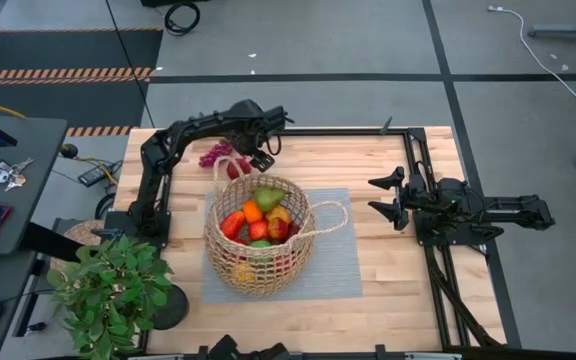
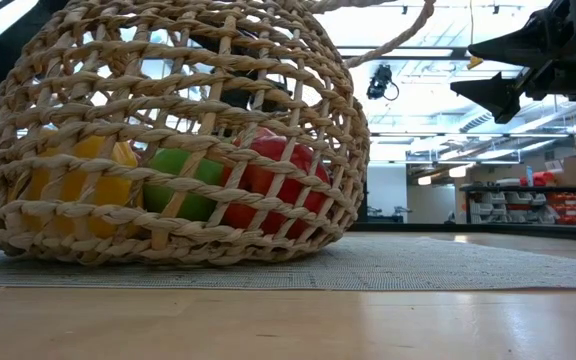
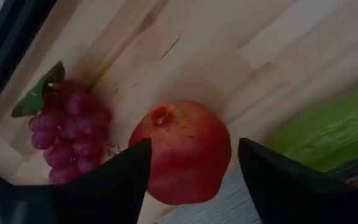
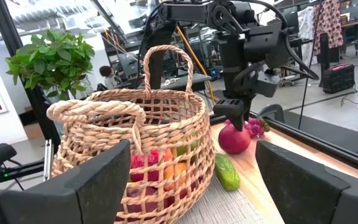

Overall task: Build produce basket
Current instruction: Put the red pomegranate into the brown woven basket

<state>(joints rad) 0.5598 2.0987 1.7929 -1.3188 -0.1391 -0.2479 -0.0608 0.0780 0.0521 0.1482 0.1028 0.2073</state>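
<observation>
The woven basket [image 1: 258, 235] stands on a grey mat [image 1: 338, 260], holding red, orange, yellow and green produce, with a green pear [image 1: 268, 197] on top. Behind it a red pomegranate [image 3: 182, 149] and a purple grape bunch [image 3: 67, 134] rest on the wood. A green cucumber [image 4: 227, 172] lies beside the basket's foot. My left gripper [image 4: 232, 113] points down just above the pomegranate; it is open, with a finger on either side of the fruit's top. My right gripper [image 1: 388, 195] waits open at the table's right side.
A leafy potted plant [image 1: 113, 290] stands at the near left corner. One of the basket's two loop handles [image 4: 166, 59] rises above its rim, close to my left arm; the other leans out over the mat. Bare wood lies between the mat and my right arm.
</observation>
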